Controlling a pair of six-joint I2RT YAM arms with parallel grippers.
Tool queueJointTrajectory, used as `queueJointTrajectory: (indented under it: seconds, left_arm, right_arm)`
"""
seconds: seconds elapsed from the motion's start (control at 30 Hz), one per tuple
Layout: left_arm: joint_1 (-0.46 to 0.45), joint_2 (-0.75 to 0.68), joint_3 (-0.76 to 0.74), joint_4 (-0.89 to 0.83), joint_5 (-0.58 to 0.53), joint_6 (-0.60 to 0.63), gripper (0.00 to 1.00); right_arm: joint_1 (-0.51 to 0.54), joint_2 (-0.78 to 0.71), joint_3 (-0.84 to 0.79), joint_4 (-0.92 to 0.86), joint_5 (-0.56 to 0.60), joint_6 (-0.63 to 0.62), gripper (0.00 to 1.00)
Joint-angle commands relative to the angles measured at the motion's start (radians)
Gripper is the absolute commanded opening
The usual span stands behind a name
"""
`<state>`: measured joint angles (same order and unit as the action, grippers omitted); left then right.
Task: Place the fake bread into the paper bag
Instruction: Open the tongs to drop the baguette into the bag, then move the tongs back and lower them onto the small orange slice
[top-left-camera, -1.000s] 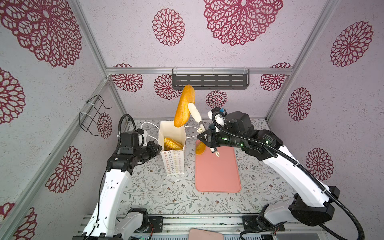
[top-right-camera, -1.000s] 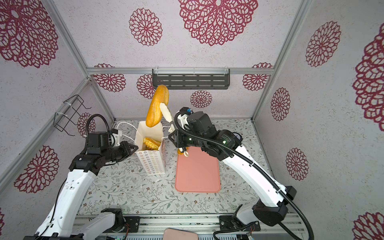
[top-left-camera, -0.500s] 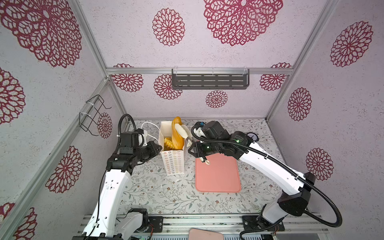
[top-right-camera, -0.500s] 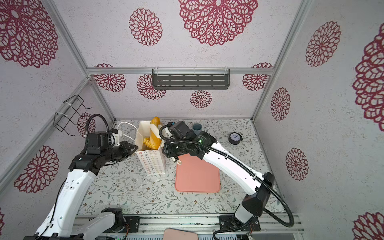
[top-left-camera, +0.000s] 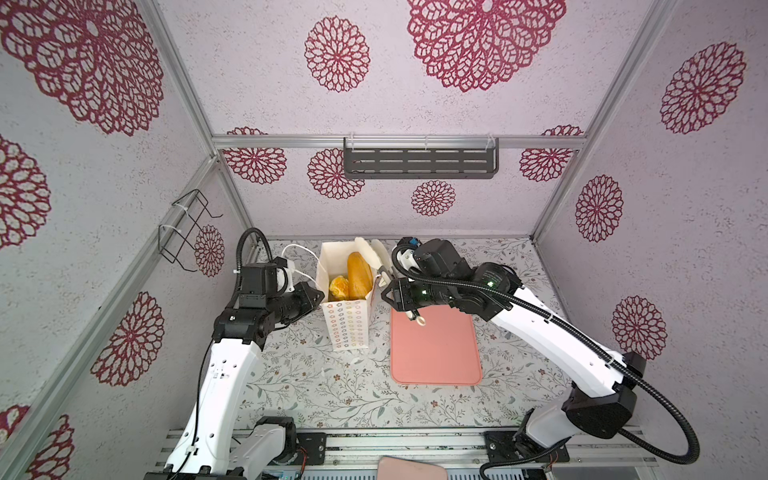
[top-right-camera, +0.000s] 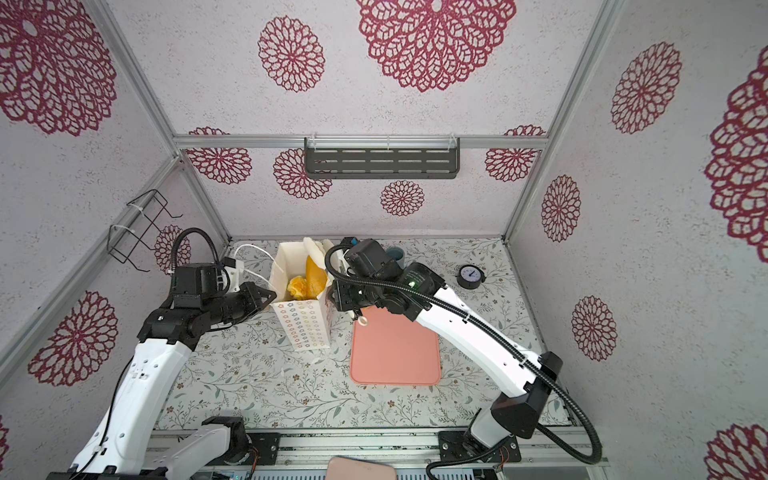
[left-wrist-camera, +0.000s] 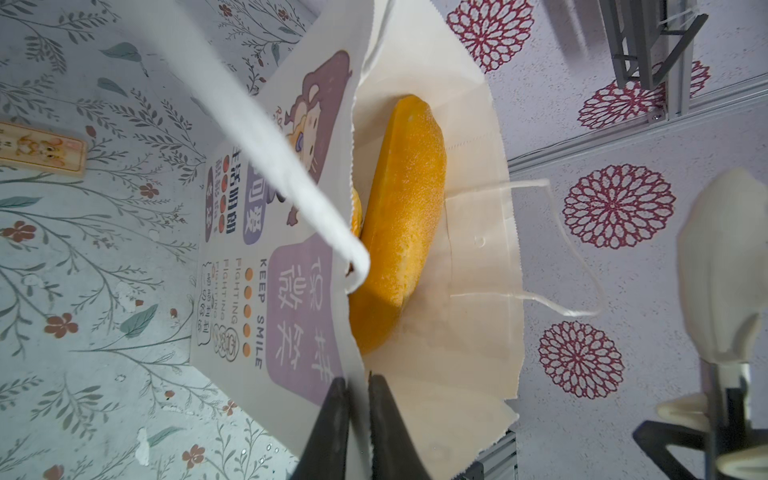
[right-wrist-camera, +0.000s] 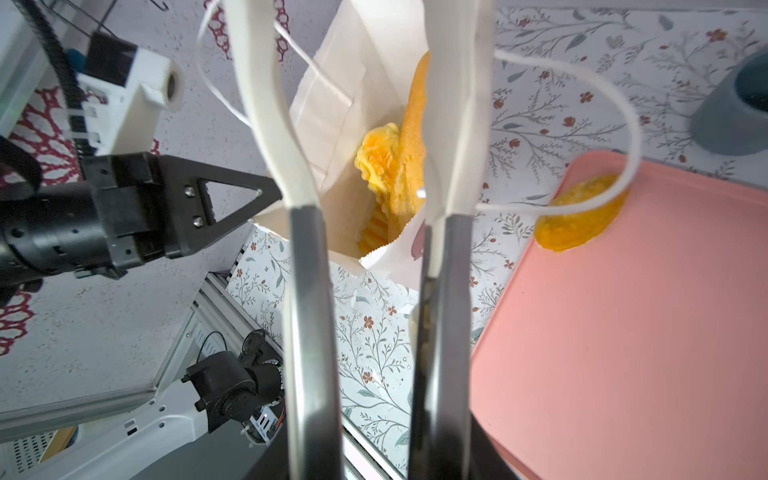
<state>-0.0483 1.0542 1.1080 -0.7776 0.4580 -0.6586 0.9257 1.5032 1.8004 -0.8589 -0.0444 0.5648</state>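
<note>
The white paper bag (top-left-camera: 349, 328) (top-right-camera: 305, 328) stands upright left of the pink tray (top-left-camera: 436, 353). A long orange loaf (top-left-camera: 359, 276) (left-wrist-camera: 403, 216) leans inside it beside a ridged yellow bun (top-left-camera: 338, 286) (right-wrist-camera: 380, 162). My left gripper (top-left-camera: 320, 296) (left-wrist-camera: 356, 380) is shut on the bag's rim. Above the bag's mouth, my right gripper (top-left-camera: 392, 293) (right-wrist-camera: 361, 62) holds open tongs, with nothing between their long white tips (right-wrist-camera: 266, 104). In the right wrist view, another round fake bread (right-wrist-camera: 577, 220) lies on the tray's corner, behind a cord handle.
A grey cup (top-right-camera: 395, 252) and a round gauge (top-right-camera: 471, 276) stand at the back right of the table. A dark shelf (top-left-camera: 419, 163) hangs on the back wall, and a wire rack (top-left-camera: 185, 230) on the left wall. A small wooden tag (left-wrist-camera: 41, 151) lies near the bag.
The right arm came down from high above the bag with the long loaf. Its tongs opened, and the loaf now rests in the bag. The left gripper kept its hold.
</note>
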Motion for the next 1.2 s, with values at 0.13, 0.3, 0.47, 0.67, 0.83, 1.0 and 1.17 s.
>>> queueJointTrajectory:
  seconds: [0.13,0.3,0.47,0.67,0.83,1.0,1.17]
  left_arm:
    - [-0.008,-0.003,0.032,-0.023,-0.013,0.013,0.14]
    - [-0.008,-0.001,0.030,-0.007,-0.004,0.002,0.14]
    - [-0.008,0.012,0.043,-0.006,0.002,0.006,0.14]
    - [-0.008,0.014,0.044,-0.004,0.004,0.007,0.14]
    - [-0.008,0.008,0.037,-0.001,0.004,0.006,0.14]
    - [-0.008,0.000,0.018,0.019,0.005,0.002,0.14]
    - [-0.008,0.001,0.013,0.019,0.011,0.001,0.14]
  right_arm:
    - [-0.168,-0.218,-0.130,0.035,0.012,0.011,0.41]
    - [-0.314,-0.314,-0.321,0.085,-0.093,0.045,0.41]
    - [-0.369,-0.345,-0.513,0.144,-0.150,0.078,0.41]
    - [-0.395,-0.327,-0.685,0.248,-0.216,0.111,0.43]
    - [-0.396,-0.262,-0.764,0.340,-0.279,0.135,0.43]
    - [-0.396,-0.190,-0.798,0.417,-0.341,0.161,0.44]
    - [-0.395,-0.112,-0.799,0.477,-0.400,0.179,0.48]
